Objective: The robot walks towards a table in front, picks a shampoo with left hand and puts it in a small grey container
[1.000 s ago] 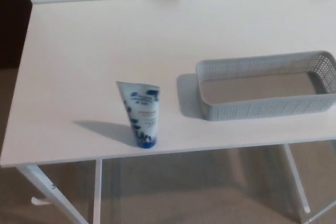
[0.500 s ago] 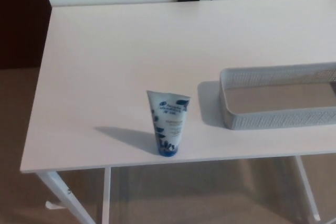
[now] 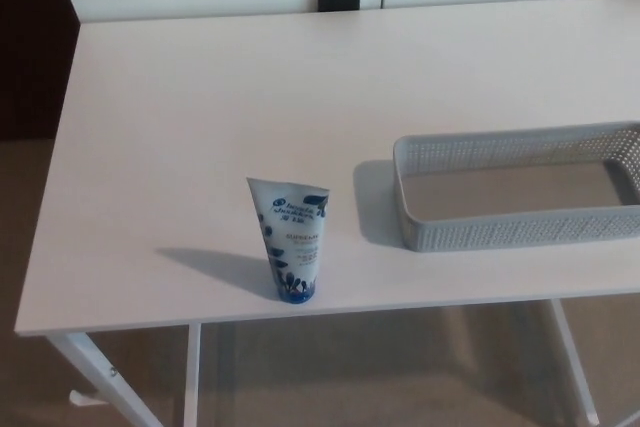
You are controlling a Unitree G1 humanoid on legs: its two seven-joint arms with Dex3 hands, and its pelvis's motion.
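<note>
While neither hand shows in the head view, so their opening cannot be told, the shampoo tube stands cap-down near the table's front edge, left of the empty grey container. A clumsy reach by the left hand could knock it over or off the edge.

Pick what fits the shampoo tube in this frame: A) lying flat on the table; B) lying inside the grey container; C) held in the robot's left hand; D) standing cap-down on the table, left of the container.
D: the shampoo tube stands upright on its cap near the table front edge, apart from the grey container to its right.
</note>
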